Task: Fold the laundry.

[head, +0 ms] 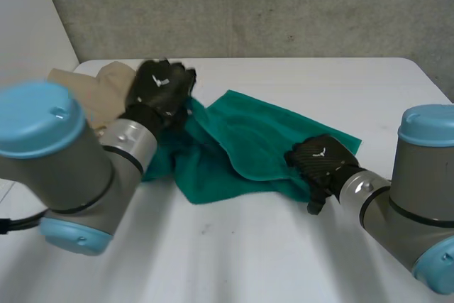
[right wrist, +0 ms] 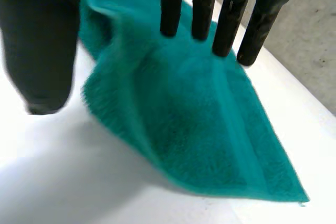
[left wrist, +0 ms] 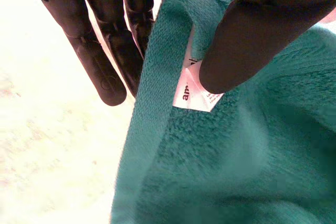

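Note:
A teal towel [head: 262, 140] lies rumpled in the middle of the white table [head: 248, 260]. My left hand [head: 162, 86] is at its far left edge. In the left wrist view the thumb [left wrist: 252, 35] presses the towel [left wrist: 236, 156] beside a white label [left wrist: 195, 92], with the fingers [left wrist: 100, 61] on the other side of the hem, pinching it. My right hand [head: 323, 161] is moving above the towel's near right edge. Its fingers [right wrist: 202, 3] hang straight above the towel [right wrist: 199, 129] near a corner, the thumb [right wrist: 42, 40] held apart, holding nothing.
A beige cloth [head: 81, 83] lies at the table's far left, just left of my left hand. A grey wall [head: 284, 5] runs along the table's far edge. Bare tabletop stretches in front of the towel.

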